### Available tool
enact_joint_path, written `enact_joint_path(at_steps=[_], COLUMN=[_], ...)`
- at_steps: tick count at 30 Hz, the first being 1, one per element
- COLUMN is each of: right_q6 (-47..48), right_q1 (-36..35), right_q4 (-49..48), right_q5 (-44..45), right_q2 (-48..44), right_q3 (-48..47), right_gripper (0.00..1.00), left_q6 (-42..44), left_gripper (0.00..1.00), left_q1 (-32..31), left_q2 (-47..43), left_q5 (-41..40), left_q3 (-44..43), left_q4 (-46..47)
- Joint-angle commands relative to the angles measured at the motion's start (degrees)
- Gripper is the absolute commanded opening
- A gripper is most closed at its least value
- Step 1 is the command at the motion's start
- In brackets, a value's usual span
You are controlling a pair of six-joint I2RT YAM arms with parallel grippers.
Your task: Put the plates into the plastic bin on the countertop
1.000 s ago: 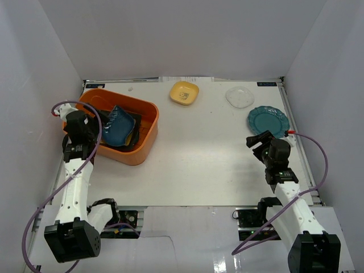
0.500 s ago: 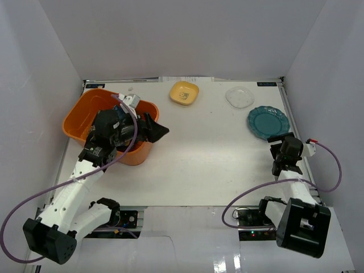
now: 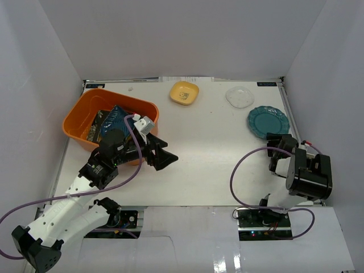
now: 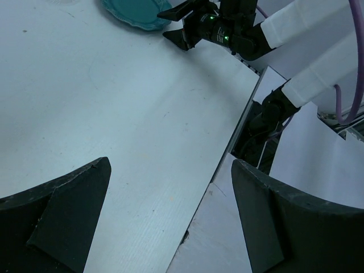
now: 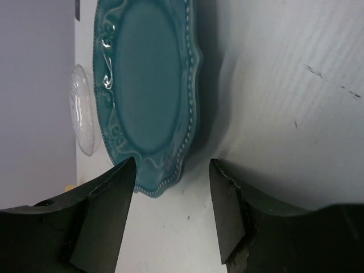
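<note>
Now the right gripper (image 5: pixel 170 165) stands with its jaws spread wide and nothing between them, set low over the countertop (image 3: pixel 216 162) and aimed at the near rim of the teal scalloped plate (image 5: pixel 151 85). The left gripper (image 4: pixel 170 165) is likewise wide and empty, hovering above bare table just beside the near right corner of the orange bin (image 3: pixel 77 116).

Likely faults, as judged from this pose:
- The plate lies flat with a shallow beaded rim. A finger that fails to get under it would probably push it toward the far wall (image 3: pixel 227 40) rather than lift it.
- A pinch on the rim alone may let the plate tilt or slip during the carry, since the bin is well apart from it, across the table.
- The clear round plate (image 5: pixel 82 114) sits just beside it and could be knocked.
- The right arm's purple cable (image 3: pixel 242 165) loops over the table, and the left arm (image 3: pixel 96 170) reaches out in front of the bin. Either could foul the transfer.

The small yellow square plate (image 3: pixel 184 92) waits at the far edge.

Limits of view: the left arm covers part of the bin, so only a teal square dish (image 3: pixel 116 119) over darker ones is legible and no count is possible. Whether the right fingertips touch the table cannot be told. The clear plate is faint against the white.
</note>
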State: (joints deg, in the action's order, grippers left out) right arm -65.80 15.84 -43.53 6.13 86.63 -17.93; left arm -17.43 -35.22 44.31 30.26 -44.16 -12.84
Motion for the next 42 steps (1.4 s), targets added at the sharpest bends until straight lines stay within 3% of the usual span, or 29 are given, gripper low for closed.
enact_joint_path(at_steps=[1,6,10,12,13,17,24,28,31,35,38,42], right_q6=[-4.3,-10.1,-10.7,-8.9,-8.3,-6.4,-1.0,2.1,1.8,6.6,9.5,10.3], right_q1=[0.6,0.7,0.7,0.7,0.8,0.8,-1.3,-4.1,-10.5,-30.1,-41.3,-50.5], right_q4=[-14.1,-26.8,-32.4,-31.8,-31.6,-28.6,-3.3,6.6,7.1,8.4,8.4,8.5], right_q5=[-1.3,-3.0,-2.3,-2.1,-2.4,-3.4,-1.5,-7.1,-12.0,-10.5,-10.0,-11.0], right_q2=[8.3,17.2,18.4,16.0,13.0,1.1,-35.9,-45.4,-43.3,-35.9,-24.0,-11.1], right_q3=[0.9,0.7,1.7,2.1,2.7,5.3,4.6,-0.7,-6.5,-17.4,-28.3,-42.0], right_gripper=[0.60,0.46,0.17,0.12,0.08,0.08,0.08,0.08,0.08,0.08,0.08,0.08], left_q6=[2.4,2.9,2.9,3.0,2.9,1.8,-1.4,-3.7,-5.1,-5.1,-4.3,-3.7], left_gripper=[0.98,0.98,0.98,0.98,0.98,0.98,0.98,0.98,0.98,0.98,0.98,0.98], left_q1=[-0.9,-1.0,-0.9,-0.9,-0.9,-0.9,-0.9,-0.9,-0.9,-0.9,-0.9,-0.8], left_q2=[-1.5,-2.5,-2.9,-2.5,-2.4,-2.0,-3.5,-3.9,-4.5,-7.1,-9.2,-12.1], left_q5=[-3.4,-6.3,-9.4,-10.0,-10.2,-10.8,-15.6,-18.8,-23.3,-28.7,-33.2,-36.8], left_q3=[0.0,0.1,0.2,0.0,-0.5,-2.4,-7.6,-10.4,-12.2,-14.9,-16.6,-17.1], left_q4=[-0.2,-0.3,-0.3,-0.1,-0.2,0.0,-0.6,-0.3,0.8,1.4,1.3,1.0])
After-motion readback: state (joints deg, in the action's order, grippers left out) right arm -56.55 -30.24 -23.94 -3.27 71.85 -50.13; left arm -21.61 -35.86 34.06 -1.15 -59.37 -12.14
